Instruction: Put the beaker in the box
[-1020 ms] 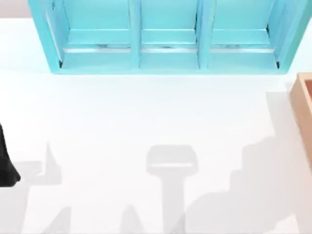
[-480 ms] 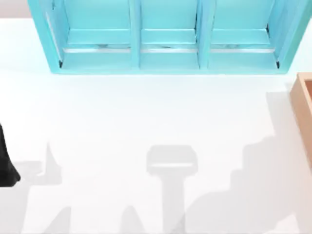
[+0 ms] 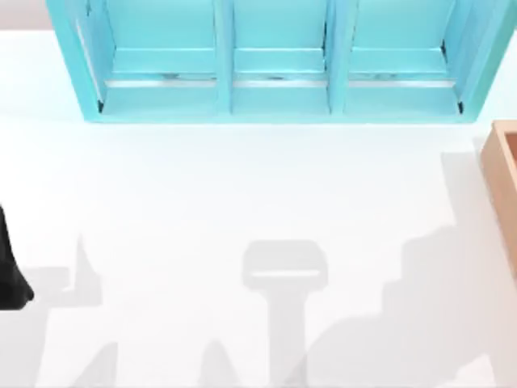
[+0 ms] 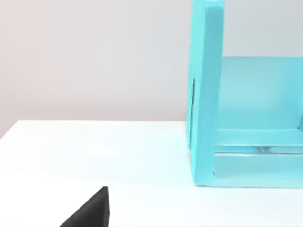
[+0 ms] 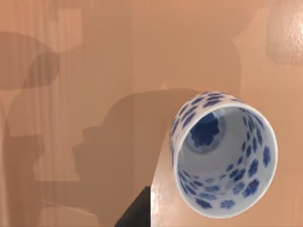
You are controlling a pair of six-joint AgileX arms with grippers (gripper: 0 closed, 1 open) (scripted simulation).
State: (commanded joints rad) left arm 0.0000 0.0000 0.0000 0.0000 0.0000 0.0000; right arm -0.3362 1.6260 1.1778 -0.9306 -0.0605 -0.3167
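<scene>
The beaker (image 5: 222, 153), white with dark blue speckles, shows its open mouth to the right wrist view, over the orange-brown inside of the box (image 5: 94, 71). A dark part of my right gripper (image 5: 135, 210) sits close beside the beaker's rim; whether it touches is unclear. In the top view the box (image 3: 502, 174) is a tan wall at the right edge of the table. My left arm (image 3: 8, 275) stays parked at the table's left edge, and a dark part of the left gripper (image 4: 90, 210) shows in the left wrist view.
A large turquoise shelf unit (image 3: 275, 65) with three compartments spans the back of the white table (image 3: 242, 186). The left wrist view has its side wall (image 4: 206, 94) ahead. Arm shadows lie across the table's front.
The arm shadow on the right of the table has shifted slightly. The left arm, shelf and box have not moved.
</scene>
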